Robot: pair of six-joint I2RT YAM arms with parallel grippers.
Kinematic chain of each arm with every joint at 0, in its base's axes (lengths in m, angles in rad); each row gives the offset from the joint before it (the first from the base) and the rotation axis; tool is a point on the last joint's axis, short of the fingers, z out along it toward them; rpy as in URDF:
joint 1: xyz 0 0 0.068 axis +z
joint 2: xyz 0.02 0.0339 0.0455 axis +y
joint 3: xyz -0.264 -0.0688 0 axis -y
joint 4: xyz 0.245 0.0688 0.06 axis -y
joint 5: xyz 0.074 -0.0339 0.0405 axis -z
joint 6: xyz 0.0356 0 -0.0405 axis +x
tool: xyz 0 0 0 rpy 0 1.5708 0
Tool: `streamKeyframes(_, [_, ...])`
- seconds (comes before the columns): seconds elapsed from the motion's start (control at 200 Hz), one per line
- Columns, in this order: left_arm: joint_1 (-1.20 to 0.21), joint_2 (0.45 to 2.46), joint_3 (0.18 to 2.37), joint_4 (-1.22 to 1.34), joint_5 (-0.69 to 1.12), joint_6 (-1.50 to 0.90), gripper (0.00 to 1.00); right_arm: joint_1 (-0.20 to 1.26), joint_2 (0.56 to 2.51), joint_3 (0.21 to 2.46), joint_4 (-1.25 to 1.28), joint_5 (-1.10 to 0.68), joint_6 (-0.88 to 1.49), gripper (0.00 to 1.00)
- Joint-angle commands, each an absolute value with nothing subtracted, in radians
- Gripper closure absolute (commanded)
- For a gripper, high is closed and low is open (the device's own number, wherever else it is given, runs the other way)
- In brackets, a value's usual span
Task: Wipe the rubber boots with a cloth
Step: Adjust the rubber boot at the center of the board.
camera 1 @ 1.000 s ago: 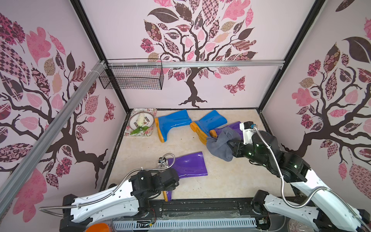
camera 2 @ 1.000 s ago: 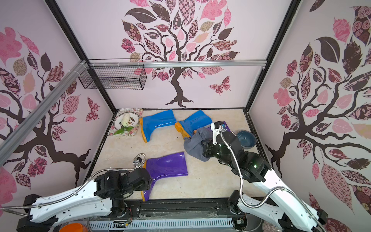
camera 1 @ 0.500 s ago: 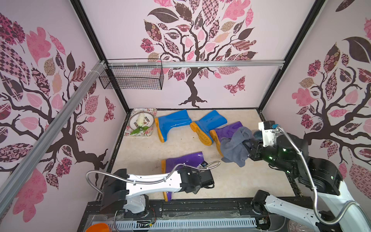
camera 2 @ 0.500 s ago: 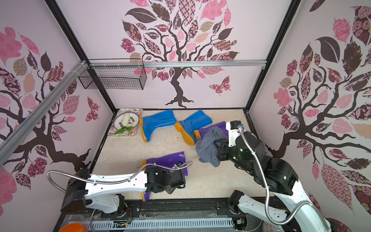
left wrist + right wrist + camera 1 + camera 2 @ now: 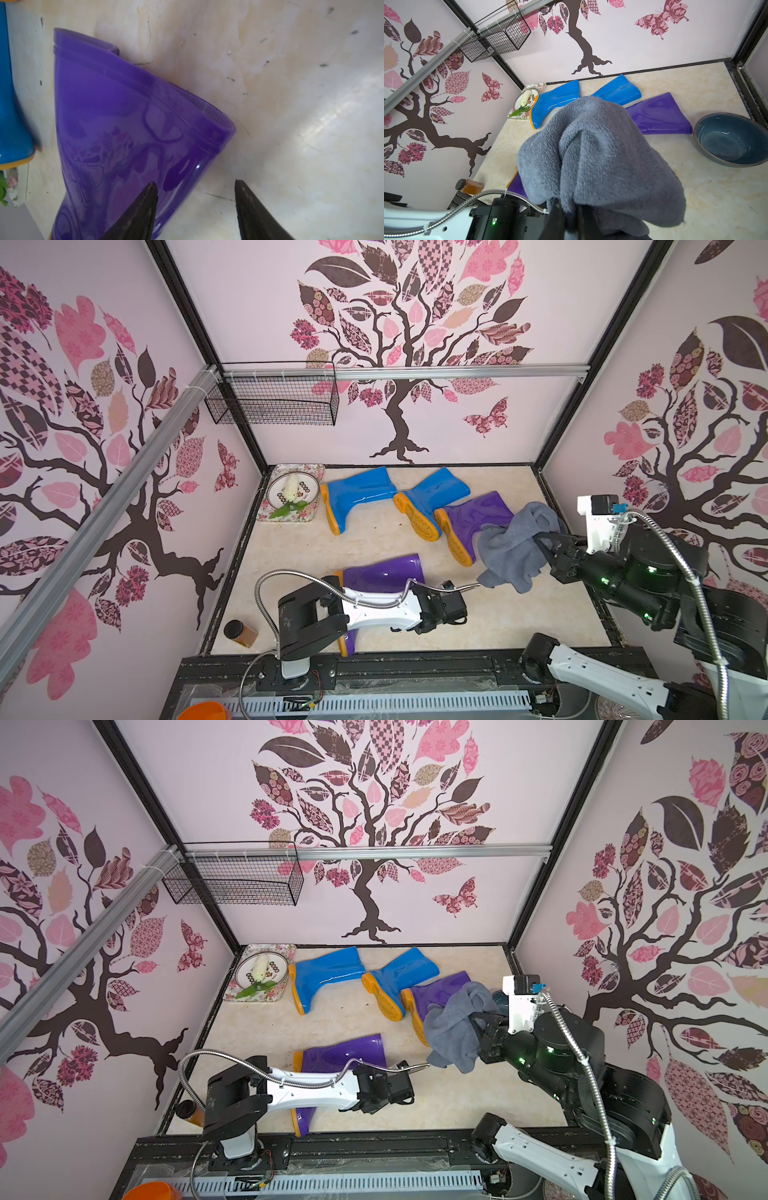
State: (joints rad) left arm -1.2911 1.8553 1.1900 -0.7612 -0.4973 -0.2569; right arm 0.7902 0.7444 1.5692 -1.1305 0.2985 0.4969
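Note:
Four rubber boots lie on the floor: two blue ones (image 5: 357, 493) (image 5: 436, 493) at the back, a purple one (image 5: 478, 514) to their right and a purple one (image 5: 386, 572) near the front. A grey-blue cloth (image 5: 515, 547) hangs bunched from my right gripper (image 5: 540, 543), which is shut on it, over the far purple boot's shaft end. In the left wrist view my left gripper (image 5: 195, 184) is open. It straddles the near purple boot's (image 5: 124, 124) shaft edge close to its opening, one fingertip over the boot and one over bare floor. The right gripper's fingers (image 5: 556, 216) are partly buried in the cloth (image 5: 591, 155).
A dark blue bowl (image 5: 731, 139) stands at the right beside the far purple boot. A floral tray (image 5: 309, 472) with a plate sits at the back left. An amber jar (image 5: 241, 632) lies at the front left. A wire basket (image 5: 274, 398) hangs on the back wall.
My left arm has swung right, across the near purple boot, and its jaws have narrowed a little. My right gripper has carried the cloth to the right.

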Motion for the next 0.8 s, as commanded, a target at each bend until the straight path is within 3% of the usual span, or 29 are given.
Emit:
streamKeyframes(0.0, [-1.248,1.881,1.249,-0.709,-0.518,-0.219,0.44,0.789,0.721,1.594,-1.144,0.315,0.491,1.0])
streamKeyframes(0.32, [-1.22,1.952,1.269,-0.716,-0.488,-0.216,0.74,0.789,0.689,1.591,-1.146,0.327,0.488,1.0])
streamKeyframes(0.555, [-1.222,1.887,1.332,-0.789,-0.514,-0.215,1.0,0.79,0.673,1.58,-1.145,0.338,0.486,1.0])
streamKeyframes(0.795, [-1.222,1.773,1.542,-0.934,-0.58,-0.18,1.0,0.79,0.669,1.584,-1.143,0.333,0.492,1.0])
